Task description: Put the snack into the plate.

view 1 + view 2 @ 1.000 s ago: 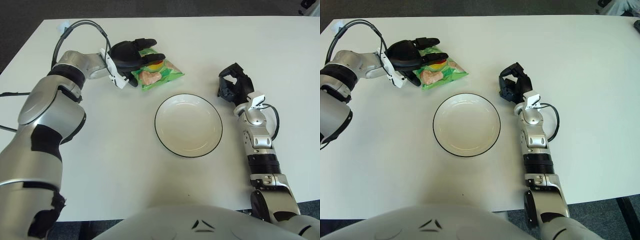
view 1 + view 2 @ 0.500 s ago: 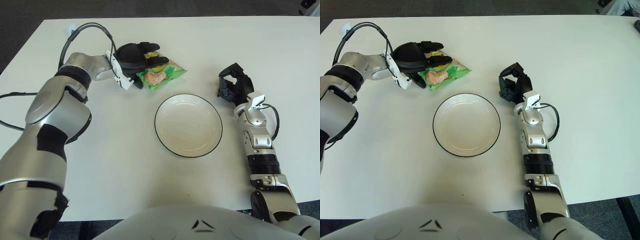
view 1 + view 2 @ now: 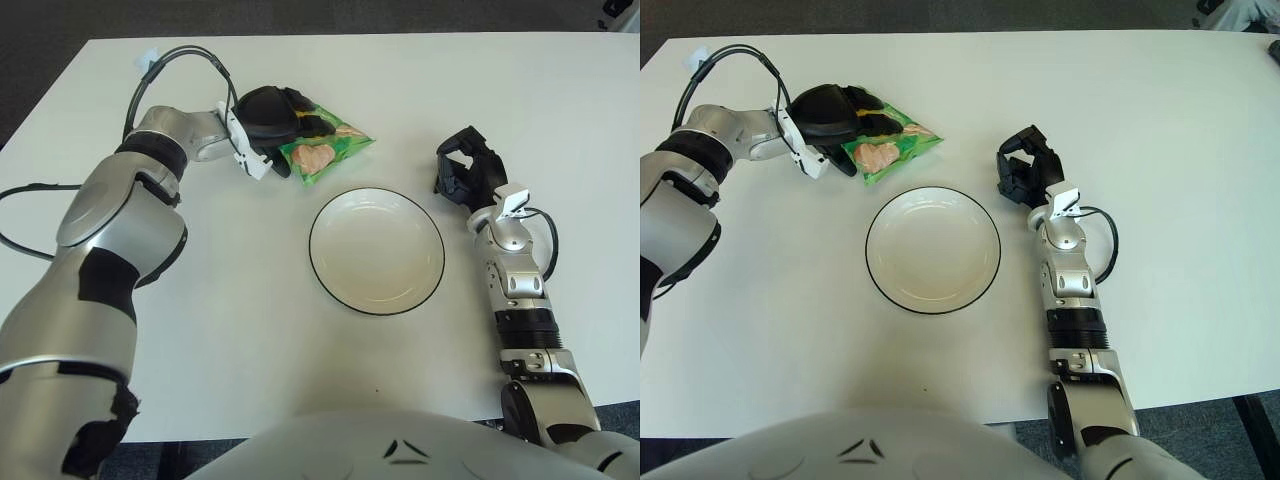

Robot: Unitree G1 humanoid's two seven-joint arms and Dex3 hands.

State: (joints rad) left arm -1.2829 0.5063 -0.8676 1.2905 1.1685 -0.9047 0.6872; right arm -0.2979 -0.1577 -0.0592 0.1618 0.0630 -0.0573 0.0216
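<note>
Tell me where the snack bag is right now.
The snack bag sits on the white table on the robot's left side, just beyond the plate and outside it, with the left hand closing over its far-left end.

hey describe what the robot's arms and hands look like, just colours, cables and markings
Both arms have silver-grey metal shells with black joint bands. Each ends in a black three-finger robot hand: the left robot hand by the snack, the right robot hand right of the plate. A black cable loops over the left forearm, and a thinner one curls by the right wrist, next to a small white tag.
</note>
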